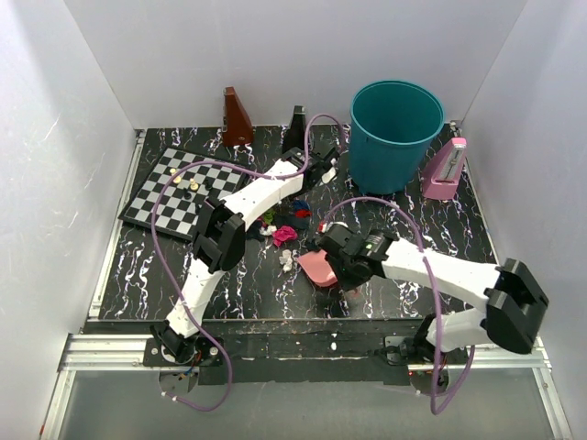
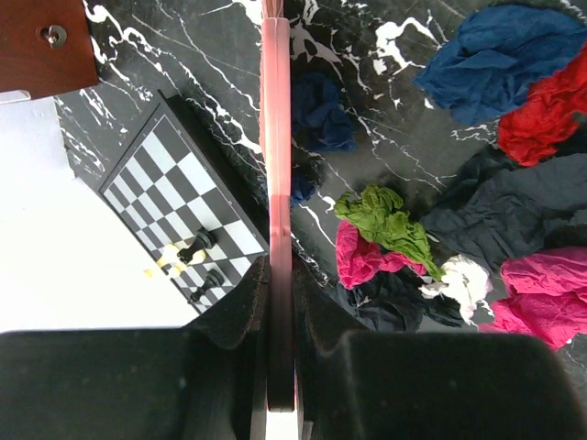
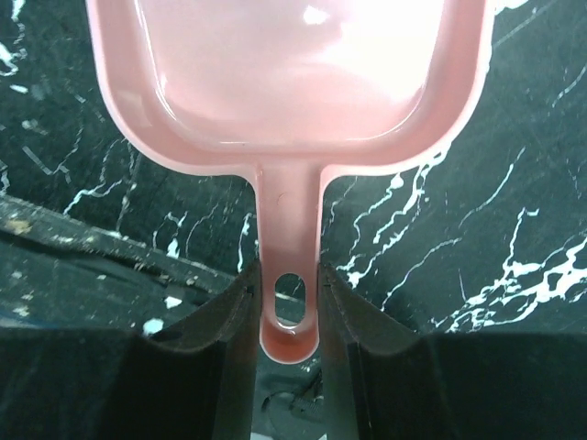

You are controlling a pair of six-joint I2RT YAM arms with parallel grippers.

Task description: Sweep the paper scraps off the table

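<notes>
Left tool is pressed tight on the thin pink brush, whose long axis runs straight out from it; right tool pinches the slotted handle of the glossy pink dustpan. Crumpled paper scraps, shapeless blue, red, green, magenta and white wads, cluster beside the brush on the veined black tabletop.

Left wrist view's right edge crops several paper scraps.
</notes>
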